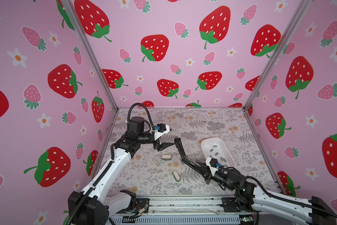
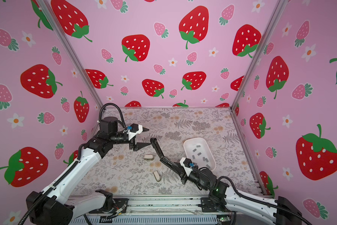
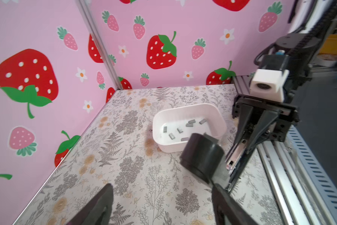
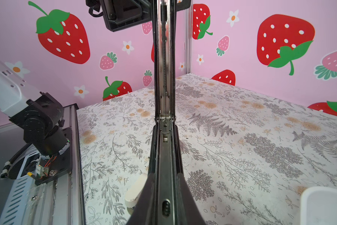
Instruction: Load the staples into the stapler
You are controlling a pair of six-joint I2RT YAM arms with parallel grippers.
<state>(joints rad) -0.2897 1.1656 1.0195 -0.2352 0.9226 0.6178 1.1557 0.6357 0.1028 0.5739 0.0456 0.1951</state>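
**1. Near edge.** A near beige stapler [image 1: 176, 176], small, lies flat on the bench [image 1: 212, 120], just left of the right arm. It plays no part in loading. A low sweep of either arm would knock it.

**2. Right pincer [image 4: 164, 176].** It is clenched on the base of the black stapler [image 1: 180, 150], right of centre. The lid is swung up and points far and left. The metal channel shows bare in the right wrist view.
- Hazard: the grip sits on a narrow body. A push on the raised lid would probably twist the stapler between the pads or swing the lid shut.

**3. Far beige stapler [image 1: 166, 157].** It lies on the bench left of the black one, nearer than the left pincer.

**4. Staples [image 1: 215, 145].** Loose grey strips lie flat on the floor of the white tray [image 1: 202, 145], at right. No strip is visible in the channel.
- Hazard: flat, thin strips may slip from a pinch, come up two at a time, or snap.
- Hazard: the right wrist overhangs the near end of the tray, so the nearest strips are obstructed.

**5. Left pincer [image 1: 172, 137].** It is released and empty, jaws wide, raised near the lid tip on its left.
- Hazard: a direct route to the tray crosses the lid and would strike it.
- Hazard: a strip carried askew may jam on the channel edge or drop onto the patterned bench, where it would be hard to find.
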